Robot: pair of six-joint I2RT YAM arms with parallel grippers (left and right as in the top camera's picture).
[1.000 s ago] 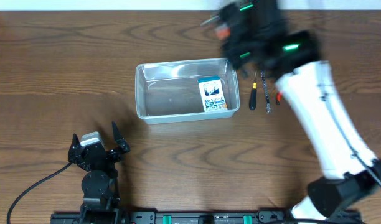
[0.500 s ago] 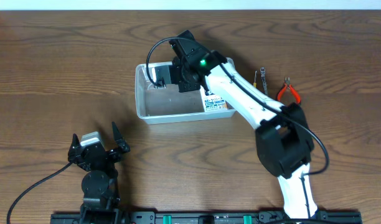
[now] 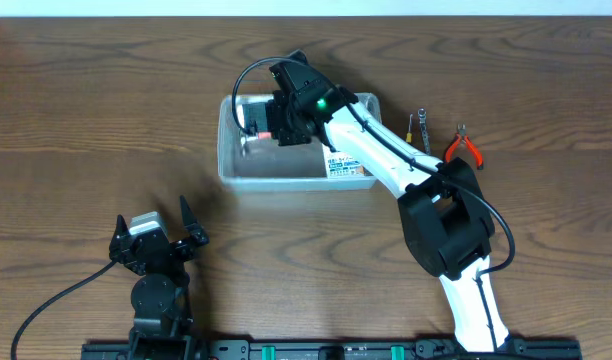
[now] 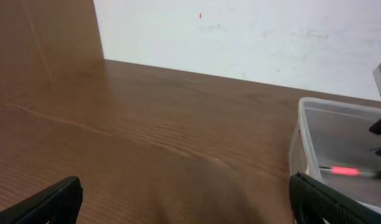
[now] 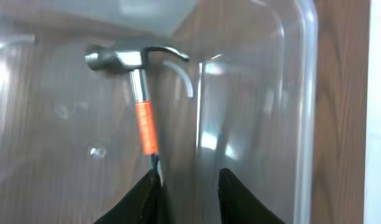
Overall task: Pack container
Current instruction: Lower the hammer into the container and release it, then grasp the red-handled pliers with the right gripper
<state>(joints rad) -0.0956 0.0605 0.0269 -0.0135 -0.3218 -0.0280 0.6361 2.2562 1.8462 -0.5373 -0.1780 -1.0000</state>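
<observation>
The clear plastic container (image 3: 226, 165) stands mid-table. My right gripper (image 3: 267, 127) reaches into its far left part. In the right wrist view the gripper (image 5: 187, 200) is open, low over the container floor near the wall (image 5: 305, 93). A hammer (image 5: 142, 112) with a steel head and orange handle lies on the floor; its handle end runs beside my left fingertip (image 5: 147, 196). The hammer shows in the overhead view (image 3: 254, 131). A blue-and-white box (image 3: 343, 159) lies in the container's right end. My left gripper (image 3: 156, 238) is open and empty, near the front left.
Right of the container lie a black-handled screwdriver (image 3: 408, 130), a thin metal tool (image 3: 423, 126) and red-handled pliers (image 3: 464, 146). The left wrist view shows the container's corner (image 4: 301, 140) at far right with the hammer handle (image 4: 345, 170) inside.
My right arm swung from the tools at the right into the container's far left. The hammer now lies on the container floor. The left arm has not moved.
</observation>
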